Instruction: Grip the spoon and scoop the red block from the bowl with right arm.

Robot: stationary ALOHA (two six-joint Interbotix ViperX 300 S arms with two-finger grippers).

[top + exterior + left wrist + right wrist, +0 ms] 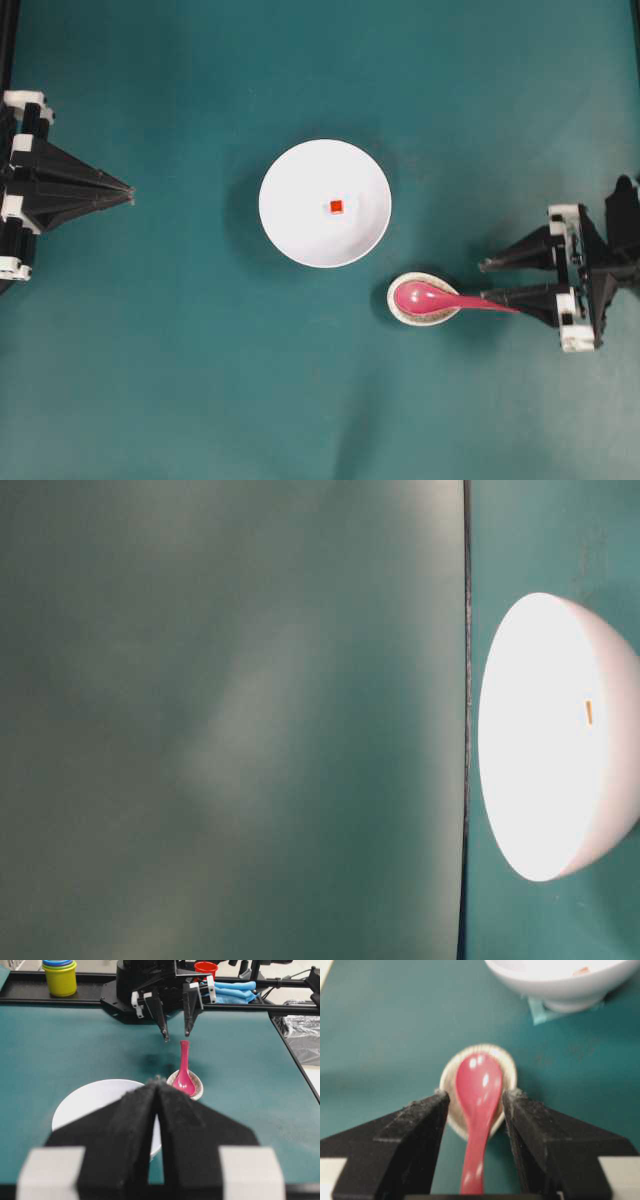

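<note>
Teal desk [200, 400] carries the bowl [290, 230] holding the red block [336, 207]. Beside the bowl, the spoon [440, 298] rests in a small dish [405, 312]. The right gripper [500, 280] gapes wide above the handle, gripping nothing; the left gripper [128, 193], far from the bowl, is closed, empty.

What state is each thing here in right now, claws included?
Spoon: scoop resting in the small dish, handle below the right claw's fingers, not gripped.
Red block: sitting in the bowl.
Bowl: upright on the table.
Right claw: open.
Left claw: shut, holding nothing.
</note>
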